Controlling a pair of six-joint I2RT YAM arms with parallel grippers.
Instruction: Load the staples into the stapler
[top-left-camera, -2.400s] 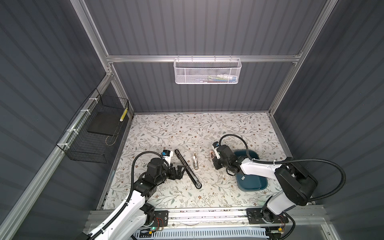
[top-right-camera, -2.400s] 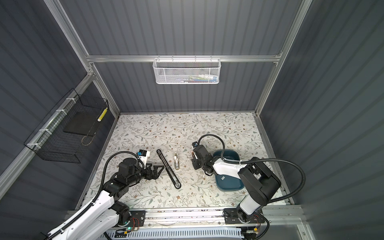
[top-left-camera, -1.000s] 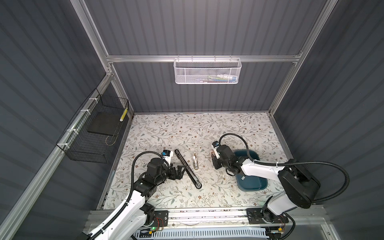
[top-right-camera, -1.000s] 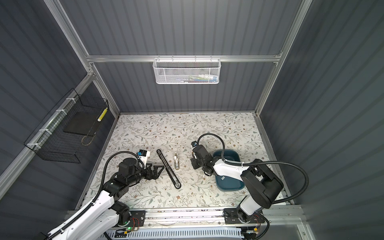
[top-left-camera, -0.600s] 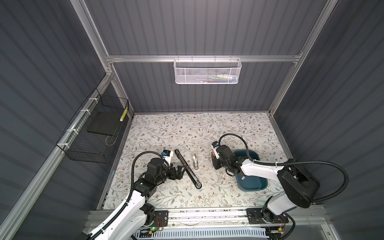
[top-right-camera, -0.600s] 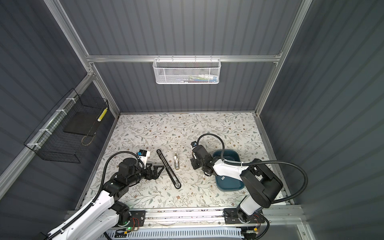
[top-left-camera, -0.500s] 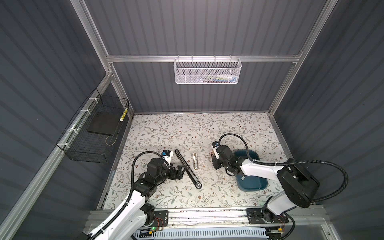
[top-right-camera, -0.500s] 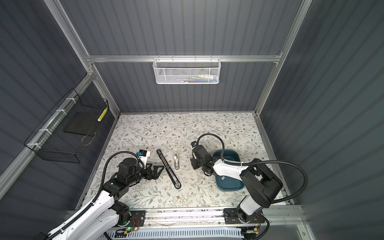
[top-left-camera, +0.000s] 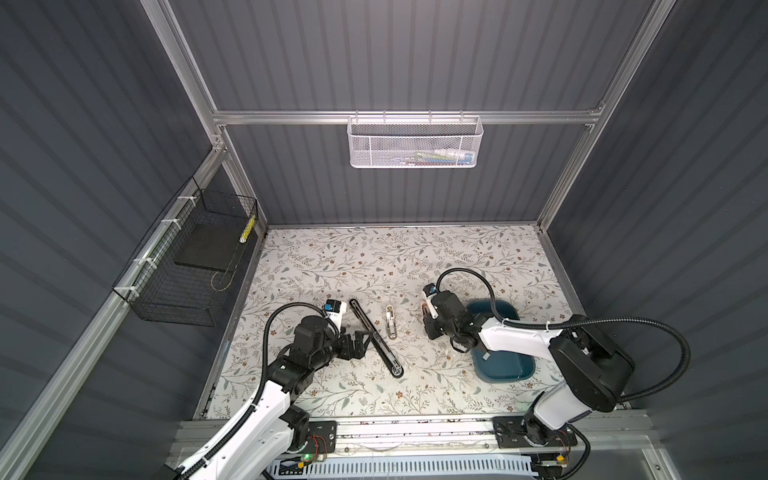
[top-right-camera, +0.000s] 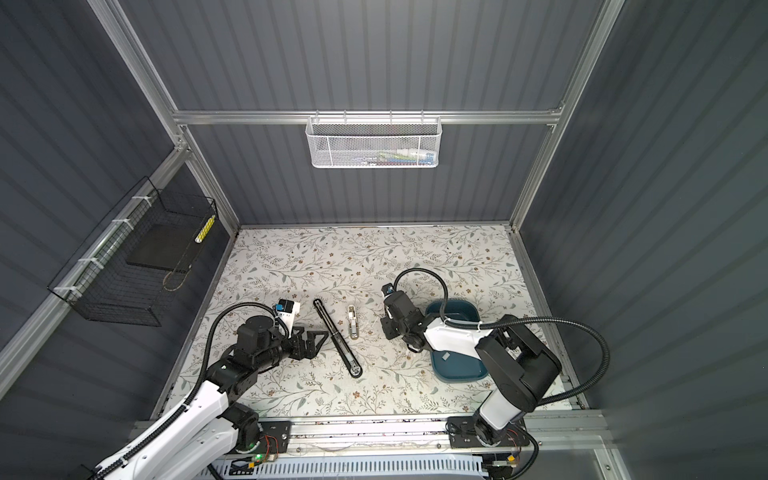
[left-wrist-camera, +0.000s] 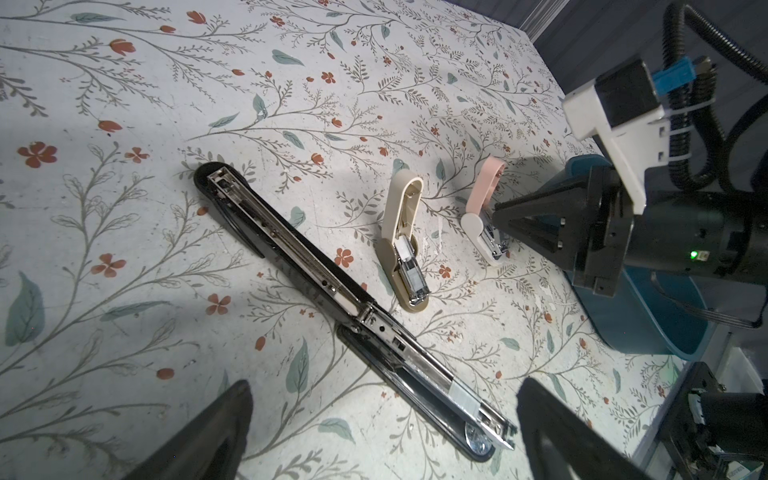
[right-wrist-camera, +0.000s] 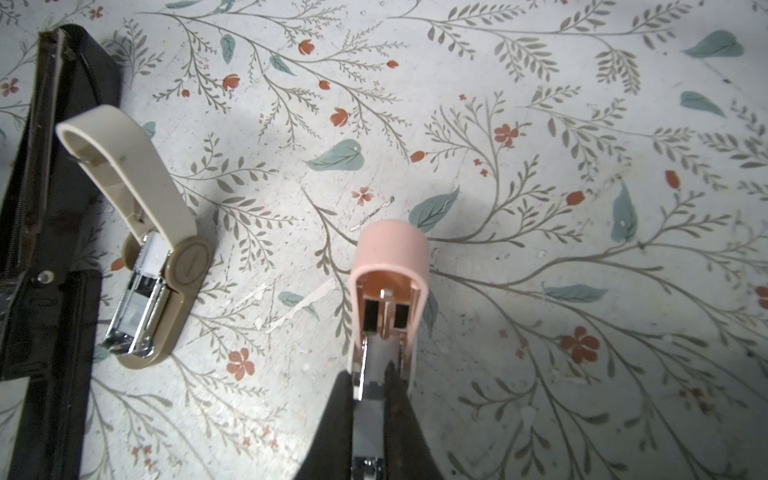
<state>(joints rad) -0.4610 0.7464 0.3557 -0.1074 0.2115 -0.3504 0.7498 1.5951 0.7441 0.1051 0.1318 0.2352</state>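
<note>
Three staplers lie hinged open on the floral mat: a long black stapler (top-left-camera: 376, 336) (left-wrist-camera: 332, 291), a beige stapler (top-left-camera: 390, 326) (right-wrist-camera: 141, 249) and a pink stapler (left-wrist-camera: 484, 212) (right-wrist-camera: 388, 291). My right gripper (right-wrist-camera: 370, 399) (top-left-camera: 428, 323) (top-right-camera: 386, 323) is shut on a silvery-grey strip of staples (right-wrist-camera: 368, 419), held over the pink stapler's metal channel. My left gripper (left-wrist-camera: 382, 419) (top-left-camera: 361, 338) (top-right-camera: 316, 336) stands open just left of the black stapler, holding nothing. A pale strip (left-wrist-camera: 463, 397) lies in the black stapler's channel near its front end.
A teal tray (top-left-camera: 505, 368) (top-right-camera: 457, 372) sits at the right under my right arm, with a small grey strip (top-left-camera: 484, 355) in it. A black wire basket (top-left-camera: 187, 270) hangs on the left wall and a white mesh basket (top-left-camera: 415, 143) on the back wall.
</note>
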